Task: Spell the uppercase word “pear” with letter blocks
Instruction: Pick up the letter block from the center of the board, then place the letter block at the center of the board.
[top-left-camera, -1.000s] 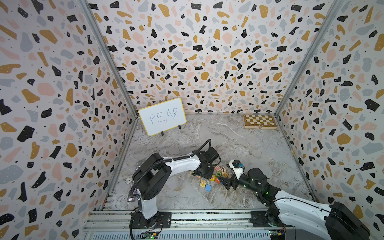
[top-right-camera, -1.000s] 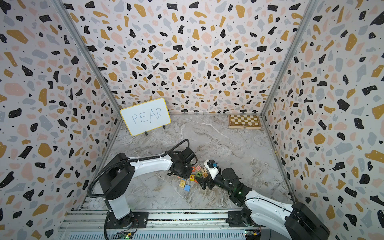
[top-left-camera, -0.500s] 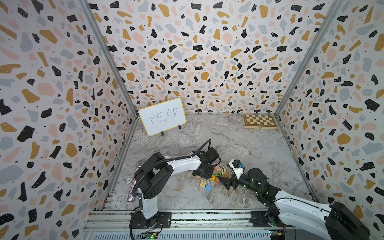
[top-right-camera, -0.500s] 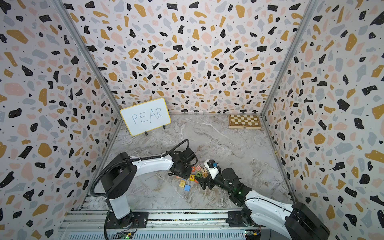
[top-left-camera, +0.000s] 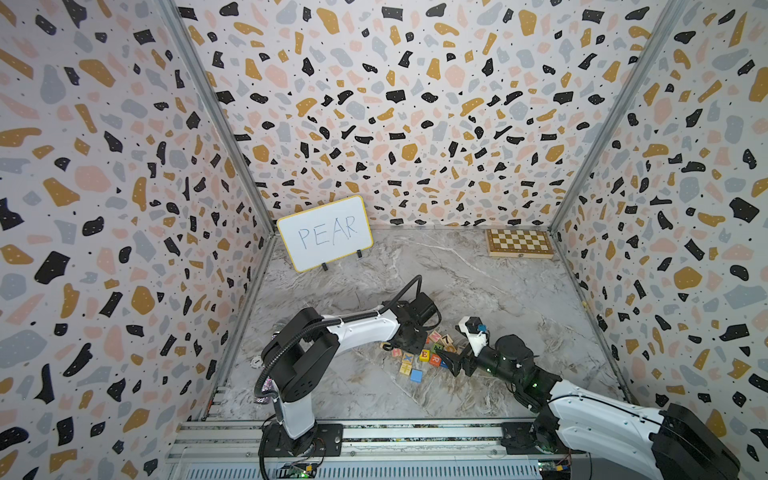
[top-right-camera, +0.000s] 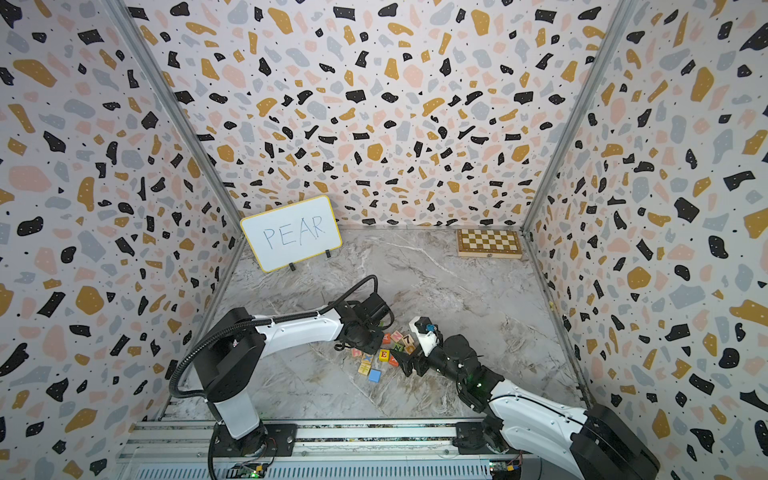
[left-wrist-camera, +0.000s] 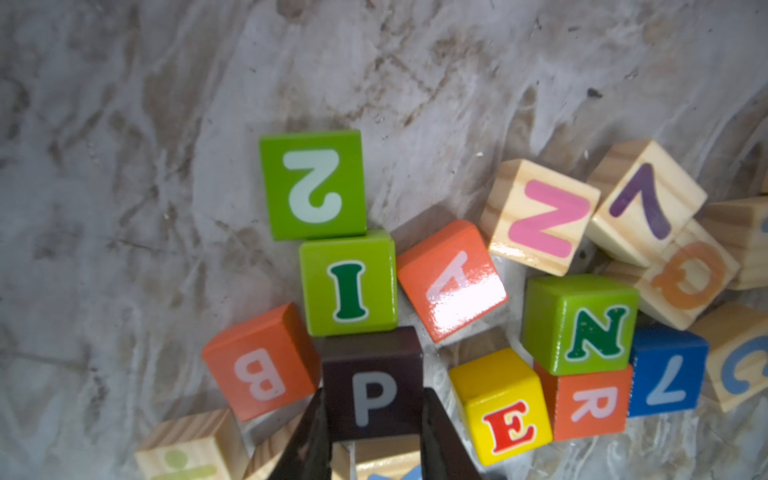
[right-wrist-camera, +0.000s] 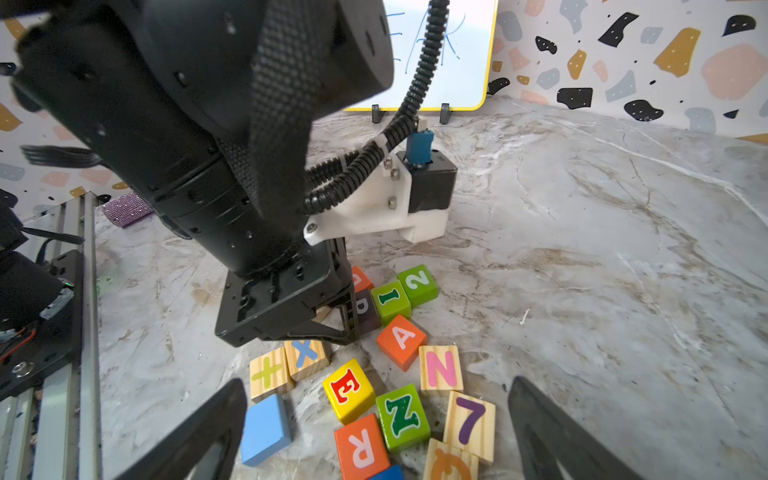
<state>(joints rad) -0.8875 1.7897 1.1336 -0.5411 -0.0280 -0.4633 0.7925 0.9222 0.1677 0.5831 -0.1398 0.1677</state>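
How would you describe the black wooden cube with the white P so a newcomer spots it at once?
Find the cluster of small wooden cubes on the marble tabletop. The black wooden cube with a white P is clamped in the left gripper, beside the green I cube. It is the only black one.

Black P block (left-wrist-camera: 372, 386), yellow E block (left-wrist-camera: 505, 417), speckled walls (top-left-camera: 415, 104).
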